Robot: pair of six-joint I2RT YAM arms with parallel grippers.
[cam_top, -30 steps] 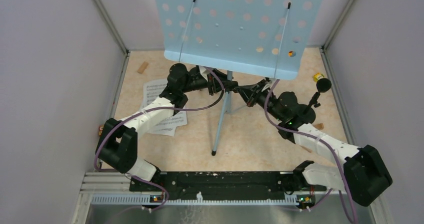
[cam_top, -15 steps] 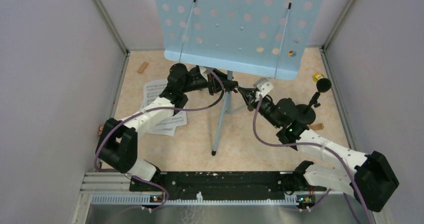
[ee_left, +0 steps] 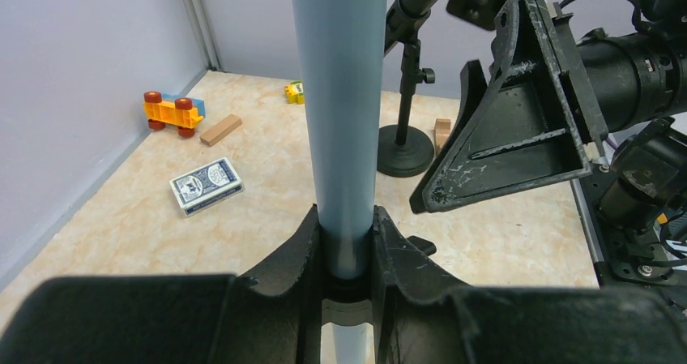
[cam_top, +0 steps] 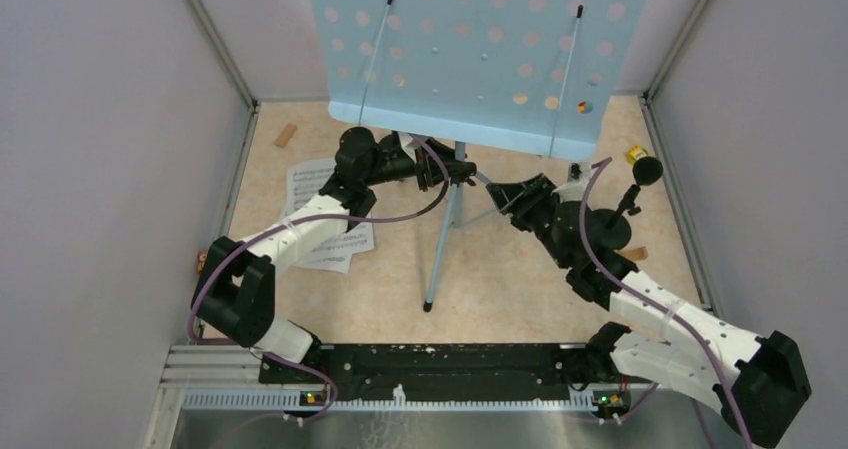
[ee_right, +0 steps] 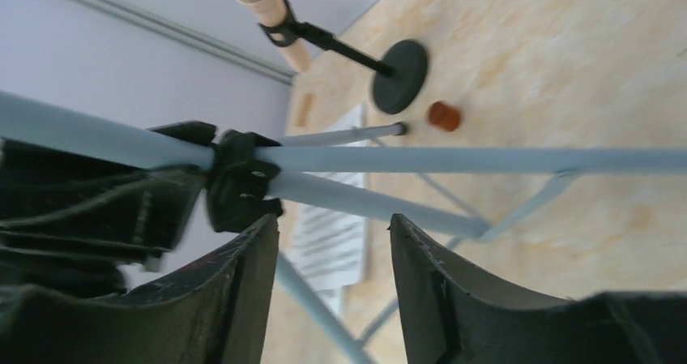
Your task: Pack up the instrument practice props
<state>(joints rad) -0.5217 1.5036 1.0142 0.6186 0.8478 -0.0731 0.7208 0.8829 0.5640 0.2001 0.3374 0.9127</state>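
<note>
Folding the music stand (cam_top: 470,49) looked to be the step in hand. It stood upright mid-worktop (cam_top: 500,289), with the left fingers (ee_left: 306,238) clamped round its pale-blue pole (ee_left: 340,96). The right fingers (ee_right: 255,271) were partly open and empty, their tips just short of the black leg collar (ee_right: 239,177) and a grey tripod leg (ee_right: 364,206). Next they probably needed to close there and collapse the legs.

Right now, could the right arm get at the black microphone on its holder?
Probably yes: the right gripper is open and empty, and the black microphone stands uncovered beside that arm, once it backs off the pole.
</note>
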